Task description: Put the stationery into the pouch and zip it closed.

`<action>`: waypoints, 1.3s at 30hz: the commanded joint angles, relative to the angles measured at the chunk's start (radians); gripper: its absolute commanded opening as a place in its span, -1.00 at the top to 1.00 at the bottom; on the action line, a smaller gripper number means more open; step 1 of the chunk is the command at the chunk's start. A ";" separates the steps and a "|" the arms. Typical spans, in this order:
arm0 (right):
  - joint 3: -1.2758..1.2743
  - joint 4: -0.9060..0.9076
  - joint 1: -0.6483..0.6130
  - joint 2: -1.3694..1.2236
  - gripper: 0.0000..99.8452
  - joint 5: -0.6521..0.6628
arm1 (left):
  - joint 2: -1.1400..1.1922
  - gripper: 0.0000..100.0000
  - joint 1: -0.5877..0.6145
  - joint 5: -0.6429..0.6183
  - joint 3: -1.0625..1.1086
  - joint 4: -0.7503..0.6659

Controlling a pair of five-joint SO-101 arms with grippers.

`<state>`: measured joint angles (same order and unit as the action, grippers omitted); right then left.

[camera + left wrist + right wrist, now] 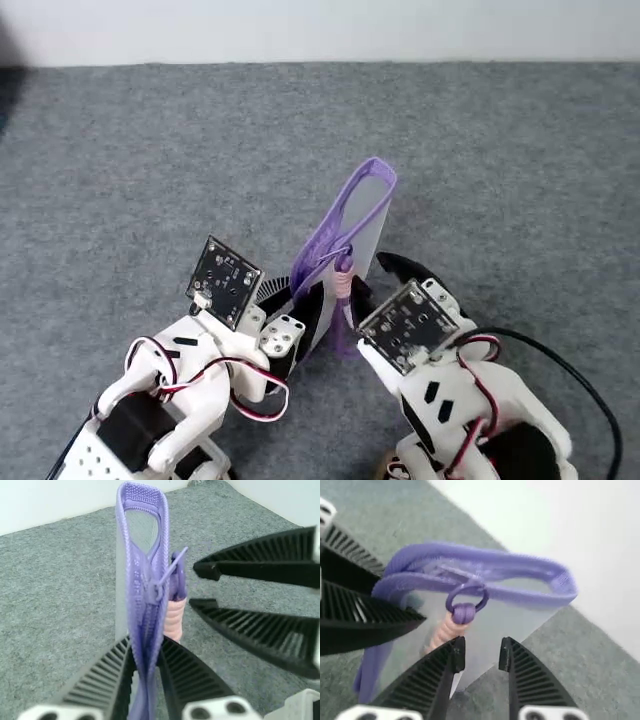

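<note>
1. Pouch [368, 225], translucent with a purple zipper: upright on edge above the grey table [150, 150], between both arms.
2. Left gripper [146, 647]: fingers clamped on the zipper edge.
3. Right gripper [481, 650]: fingers apart, holding nothing, just beside the zipper pull [466, 596].
4. Pink ridged piece [440, 632]: hangs below the pull.

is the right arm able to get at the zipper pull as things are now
Probably yes: the right gripper is open, just short of the zipper pull, with nothing between them, and the left gripper is shut on the pouch, holding it up.
</note>
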<state>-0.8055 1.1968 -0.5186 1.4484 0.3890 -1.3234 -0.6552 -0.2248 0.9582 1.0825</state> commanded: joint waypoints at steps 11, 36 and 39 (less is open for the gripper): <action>0.112 0.088 -0.094 -0.101 0.73 0.000 | -0.009 0.98 -0.002 0.009 -0.012 0.000; -0.032 -0.099 -0.093 -0.107 0.98 0.003 | -0.006 0.98 -0.002 0.009 -0.008 -0.002; -0.031 -0.113 -0.074 -0.101 0.96 0.005 | -0.006 0.98 -0.002 0.009 -0.008 -0.002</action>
<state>-0.8454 1.1078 -0.6030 1.3610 0.3874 -1.3218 -0.6521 -0.2263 0.9582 1.0825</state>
